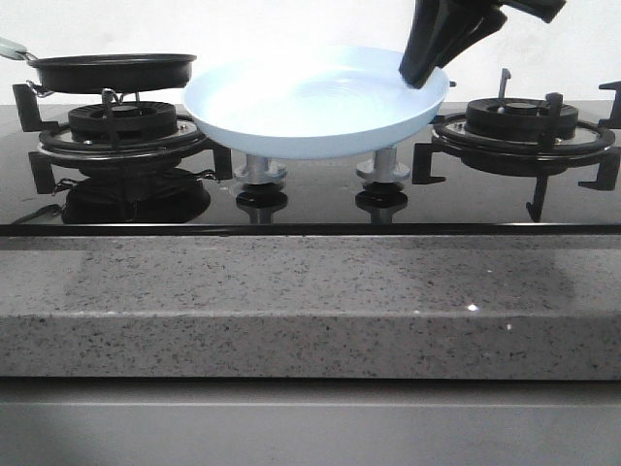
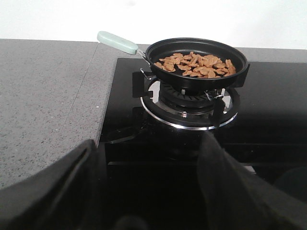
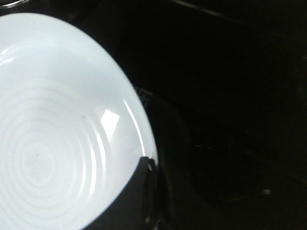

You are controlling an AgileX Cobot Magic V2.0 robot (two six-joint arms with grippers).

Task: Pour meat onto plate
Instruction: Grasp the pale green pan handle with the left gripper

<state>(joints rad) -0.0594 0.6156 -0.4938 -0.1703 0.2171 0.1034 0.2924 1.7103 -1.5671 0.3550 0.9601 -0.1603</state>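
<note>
Speckled granite fronts a glossy black hob [image 1: 320, 199]. Our right gripper [image 1: 424, 70] clamps the smooth round plate's [image 1: 310, 107] rim; our left gripper [image 2: 144, 191] gapes before the meat [image 2: 195, 64].

I find no readable text, label, brand, number or sign in any view: none on the frying pan [image 2: 196, 60], plate [image 1: 315, 102], hob [image 1: 310, 194] or worktop [image 1: 310, 301].

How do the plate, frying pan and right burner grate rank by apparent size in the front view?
1. plate, clearly widest, though it sits nearer the camera.
2. frying pan and right burner grate: similar width; I can't rank them.
</note>
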